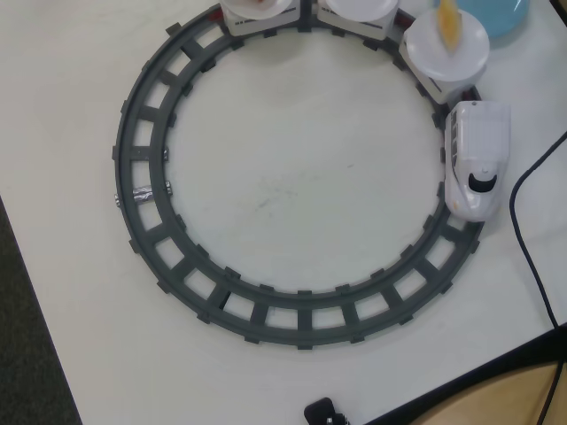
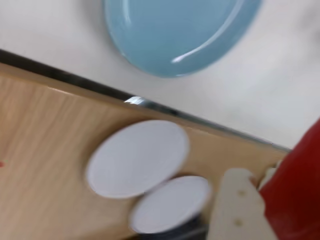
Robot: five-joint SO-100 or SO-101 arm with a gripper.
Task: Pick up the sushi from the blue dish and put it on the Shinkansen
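Gripper (image 2: 260, 200) partly being shown in wrist view, jaw state being left undeterminable. Blue dish (image 2: 175, 35) being seen beyond it; white plates (image 2: 137, 157) being seen beside it.

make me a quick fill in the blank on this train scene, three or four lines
1. The white Shinkansen sits on a dark grey track shaped like a ____.
2. In the overhead view, the train's nose is at the loop's ____ side.
3. The dish in the wrist view is light ____.
4. An orange piece lies on a white ____.

Missing words: circle; right; blue; plate
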